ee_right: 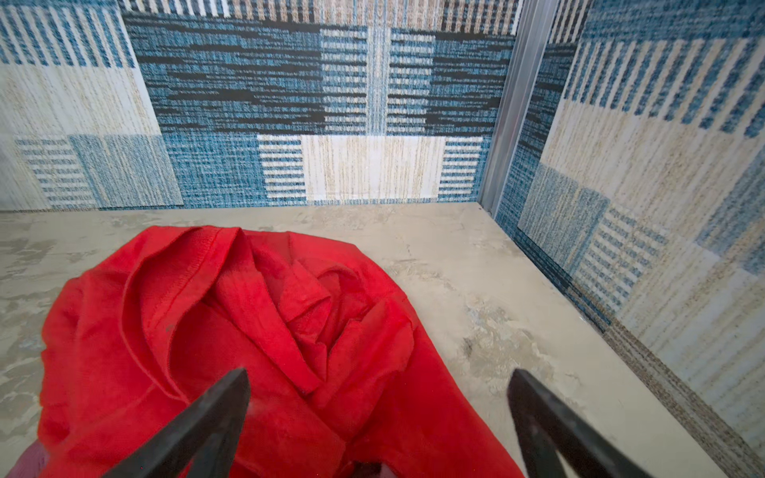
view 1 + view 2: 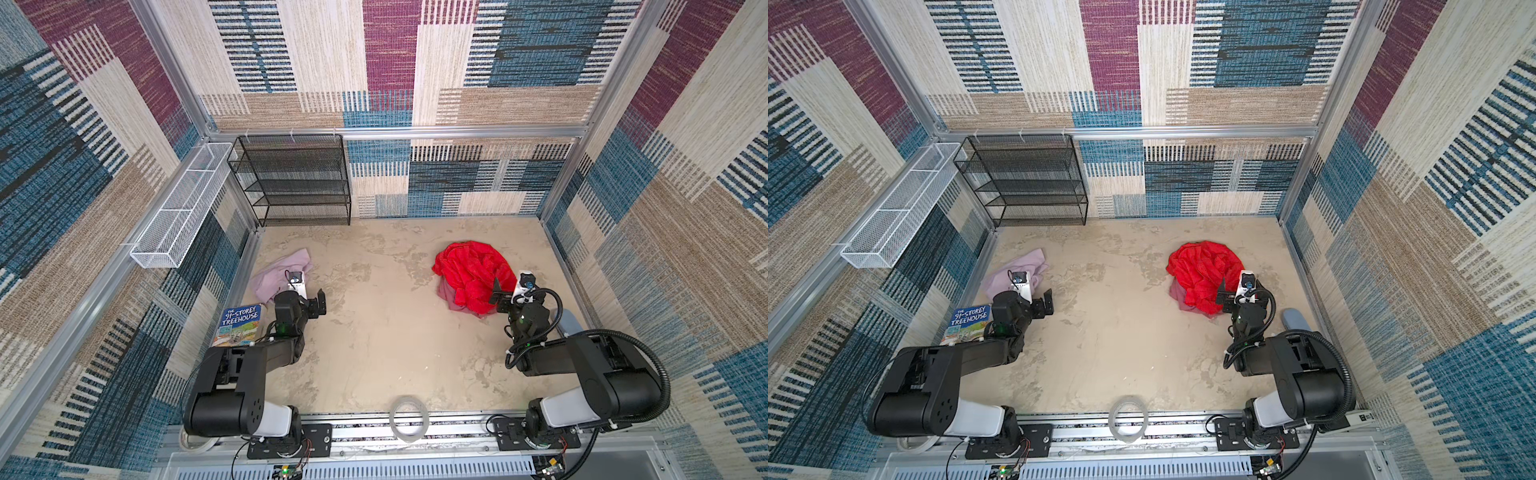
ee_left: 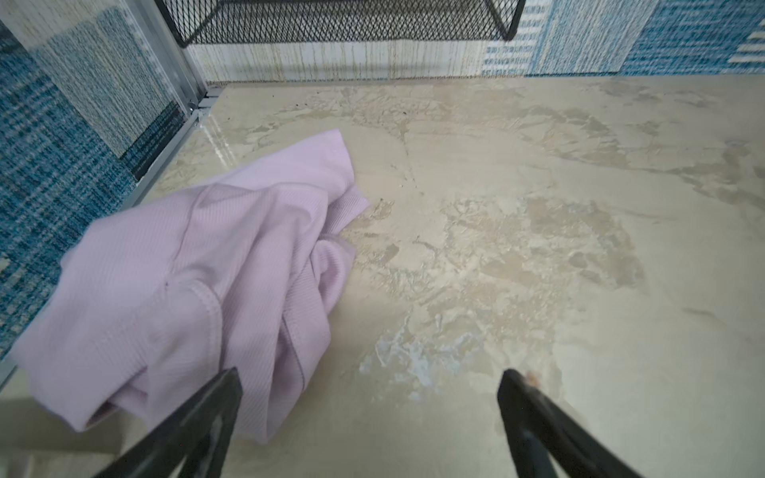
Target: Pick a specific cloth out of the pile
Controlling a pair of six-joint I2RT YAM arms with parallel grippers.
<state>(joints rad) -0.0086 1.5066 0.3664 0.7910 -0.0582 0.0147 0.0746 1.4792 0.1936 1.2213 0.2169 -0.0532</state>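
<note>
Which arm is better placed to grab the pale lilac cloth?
Left. The left end effector, open, hangs beside the cloth; the right end effector, also open, sits far off at the red pile.

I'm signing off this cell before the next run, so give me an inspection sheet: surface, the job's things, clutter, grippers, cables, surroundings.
Surface: mottled beige table, worn patches.
Job's things: lilac cloth lies alone by the left wall, apart from the pile, a red cloth over a mauve cloth at the right.
Clutter: book at the left edge; tape roll at the front rail; grey-blue object beside the right arm, unidentifiable.
Grippers: left gripper open, empty, beside the cloth; right gripper open, empty, over the pile's near edge.
Cables: black hose loops off the right wrist.
Surroundings: mesh shelf and wire basket at the back left; patterned walls.
</note>
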